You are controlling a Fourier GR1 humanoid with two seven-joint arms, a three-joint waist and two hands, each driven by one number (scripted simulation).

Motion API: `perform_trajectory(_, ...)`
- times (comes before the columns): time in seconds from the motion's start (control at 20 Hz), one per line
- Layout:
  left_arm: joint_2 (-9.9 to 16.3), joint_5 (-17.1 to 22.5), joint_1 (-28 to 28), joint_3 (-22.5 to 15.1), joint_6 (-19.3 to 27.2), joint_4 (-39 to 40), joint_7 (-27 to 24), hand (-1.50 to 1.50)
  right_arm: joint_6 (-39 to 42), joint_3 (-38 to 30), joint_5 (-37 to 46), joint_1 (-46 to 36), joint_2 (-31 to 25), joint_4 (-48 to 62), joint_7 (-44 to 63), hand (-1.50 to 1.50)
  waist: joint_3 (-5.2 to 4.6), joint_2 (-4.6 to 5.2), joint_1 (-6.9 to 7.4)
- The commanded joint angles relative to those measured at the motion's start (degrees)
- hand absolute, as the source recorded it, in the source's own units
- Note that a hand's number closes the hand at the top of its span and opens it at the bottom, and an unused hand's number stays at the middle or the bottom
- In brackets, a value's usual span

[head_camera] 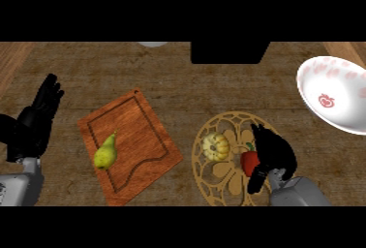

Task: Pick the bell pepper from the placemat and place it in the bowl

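A red bell pepper (247, 162) with a green stem lies on the round tan openwork placemat (217, 127), right of a small yellow squash (216, 147). My right hand (274, 151) sits over the pepper's right side, fingers curled down along it and thumb below it, hiding part of it. The white bowl (333, 92) with red markings stands at the upper right, apart from the placemat. My left hand (34, 121) rests open at the left edge, fingers up.
A wooden cutting board (136, 121) with a green pear (106, 152) lies left of the placemat. A black block (229, 52) stands at the back centre, with a white object (152, 44) just left of it.
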Motion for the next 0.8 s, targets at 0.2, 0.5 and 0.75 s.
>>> perform_trajectory(0.2, -2.22, -2.16, -0.36, 0.60, -0.53, 1.16, -0.47, 0.00, -1.43, -2.64, 0.92, -2.56, 1.92, 11.39, -10.27, 1.50, 0.02, 0.09, 0.16)
perform_trajectory(0.5, -3.45, -2.68, -0.30, 1.11, -1.54, 0.40, -0.77, 0.00, -3.35, -2.83, 3.49, -1.57, 4.16, 10.84, -11.39, 1.50, 0.01, 0.04, 0.03)
perform_trajectory(0.75, -1.01, -0.73, 2.00, 3.90, -5.09, -2.80, 0.45, 0.00, -7.38, -6.27, 6.95, -5.21, 2.81, 14.22, -14.16, 1.50, 0.01, 0.02, 0.15)
